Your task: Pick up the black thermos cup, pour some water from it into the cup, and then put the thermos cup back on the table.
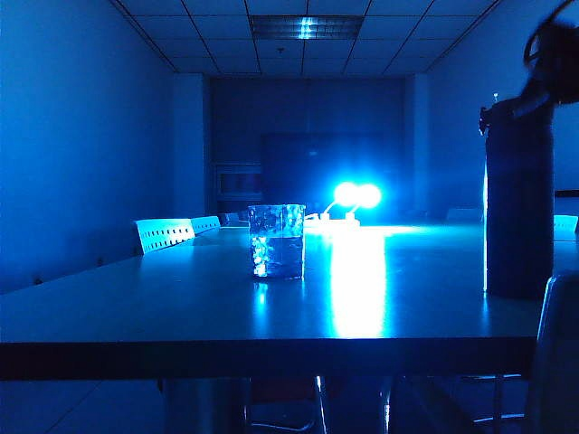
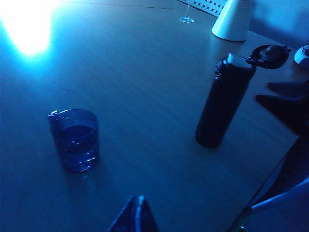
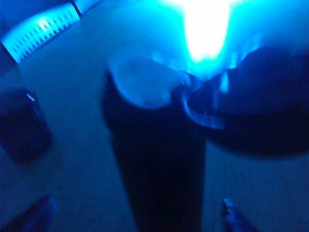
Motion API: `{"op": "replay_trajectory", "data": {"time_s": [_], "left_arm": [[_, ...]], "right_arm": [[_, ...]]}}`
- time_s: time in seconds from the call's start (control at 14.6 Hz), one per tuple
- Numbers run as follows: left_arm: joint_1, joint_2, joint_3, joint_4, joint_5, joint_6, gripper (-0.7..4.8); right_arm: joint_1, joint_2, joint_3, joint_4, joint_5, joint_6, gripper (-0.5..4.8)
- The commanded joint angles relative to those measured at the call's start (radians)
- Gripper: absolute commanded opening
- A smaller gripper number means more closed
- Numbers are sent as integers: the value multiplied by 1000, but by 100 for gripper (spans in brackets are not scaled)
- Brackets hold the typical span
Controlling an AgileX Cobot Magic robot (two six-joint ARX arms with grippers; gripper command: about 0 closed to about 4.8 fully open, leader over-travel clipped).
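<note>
The counter (image 1: 181, 307) carries the upright black thermos cup (image 2: 223, 101), lid flipped open, standing between the right gripper's (image 3: 140, 212) spread fingers; the cup (image 2: 76, 140), holding water, sits ahead of the left gripper (image 2: 137, 217), which is shut and empty

One black thermos cup (image 2: 222, 101), one cup (image 2: 76, 140), one table (image 2: 145, 72)

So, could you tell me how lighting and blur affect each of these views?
Exterior view: blue cast, lamp glare streaking the table beside the cup. Left wrist view: blown-out corner, black thermos cup sharp. Right wrist view: motion-blurred, glare above the thermos.
</note>
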Motion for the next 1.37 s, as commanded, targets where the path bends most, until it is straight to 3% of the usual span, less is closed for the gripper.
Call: {"op": "replay_trajectory", "data": {"time_s": [0.07, 0.27, 0.55, 1.17, 1.37], "left_arm": [[0, -2, 5, 24, 8, 0, -5], [0, -2, 5, 50, 8, -2, -5], [0, -2, 5, 50, 10, -27, -5], [0, -2, 5, 50, 53, -38, -5], [-1, -2, 5, 50, 53, -38, -5]], "right_arm": [[0, 64, 3, 86, 55, 10, 479], [50, 132, -3, 154, 116, 0, 479], [130, 245, -30, 303, 298, 2, 479], [130, 551, -26, 694, 299, 6, 479], [130, 635, -13, 742, 300, 6, 479]]}}
